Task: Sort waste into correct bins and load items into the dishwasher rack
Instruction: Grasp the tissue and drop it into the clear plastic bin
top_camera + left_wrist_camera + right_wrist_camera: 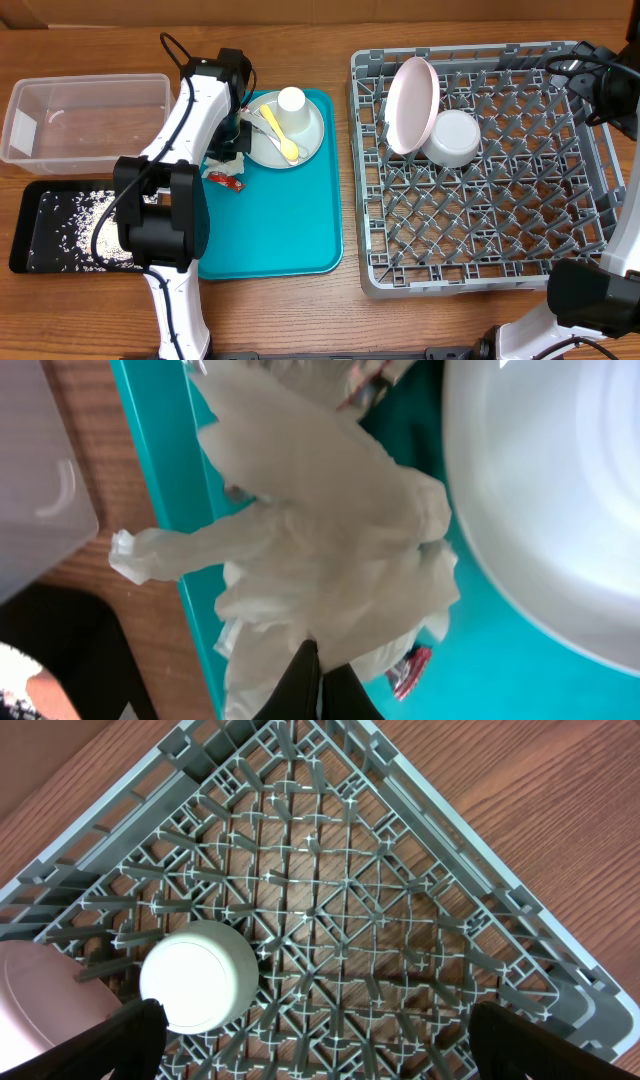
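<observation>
In the left wrist view my left gripper (318, 652) is shut on the crumpled white napkin (330, 550), pinching its lower edge just inside the left rim of the teal tray (490, 675). A small red packet (408, 670) lies on the tray just beside the napkin and also shows from overhead as the red packet (228, 181). To the right sits the grey-green plate (312, 140), carrying a small white cup (291, 102) and a yellow spoon (282, 138). The dishwasher rack (480, 250) holds a pinkish plate (412, 105) on edge and an upturned white bowl (452, 137). My right gripper (320, 1045) stands open above the rack.
A clear plastic tub (85, 118) stands at the far left. In front of it lies the black tray (30, 235), strewn with rice grains (90, 220). The left arm overlaps the teal tray's left edge.
</observation>
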You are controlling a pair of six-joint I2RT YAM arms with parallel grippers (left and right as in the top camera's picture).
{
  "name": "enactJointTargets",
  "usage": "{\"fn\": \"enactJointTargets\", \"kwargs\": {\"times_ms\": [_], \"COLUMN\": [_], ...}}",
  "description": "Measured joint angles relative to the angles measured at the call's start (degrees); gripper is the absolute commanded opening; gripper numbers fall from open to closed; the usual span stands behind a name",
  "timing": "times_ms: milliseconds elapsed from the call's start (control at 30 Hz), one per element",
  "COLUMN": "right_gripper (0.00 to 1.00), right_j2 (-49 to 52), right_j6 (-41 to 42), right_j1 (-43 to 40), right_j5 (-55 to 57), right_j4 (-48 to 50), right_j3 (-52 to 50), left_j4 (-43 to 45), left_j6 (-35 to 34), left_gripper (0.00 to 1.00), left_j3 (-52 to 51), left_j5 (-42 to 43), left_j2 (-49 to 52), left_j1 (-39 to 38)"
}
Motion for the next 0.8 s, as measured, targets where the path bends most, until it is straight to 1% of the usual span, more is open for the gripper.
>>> {"fn": "enactJointTargets", "kwargs": {"times_ms": [167,567,700,800], "right_gripper": [1.0,1.0,1.0,1.0], "right_j2": [0.0,0.0,0.0,0.0], "right_j6": [0.0,-0.02,0.0,0.0], "right_j1": [0.0,0.0,0.0,0.0], "right_j5": [0.02,0.04,0.02,0.0], "right_j4": [-0.02,0.0,0.0,0.0], "right_j3": [0.0,0.0,0.0,0.0], "left_j4": [-4.31,-13.09,-15.15,-15.72], "left_j6": [-0.02,-1.66,-2.36,-2.82], "left_gripper": [0.04,0.04,0.04,0.04], "left_j3": [2.89,24.33,30.86,34.88], "left_j5": [1.57,9.55,13.0,14.32], "left_j2": [0.0,-0.9,-1.49,-1.51], "left_j1": [0.0,0.26,2.29,5.42]}}
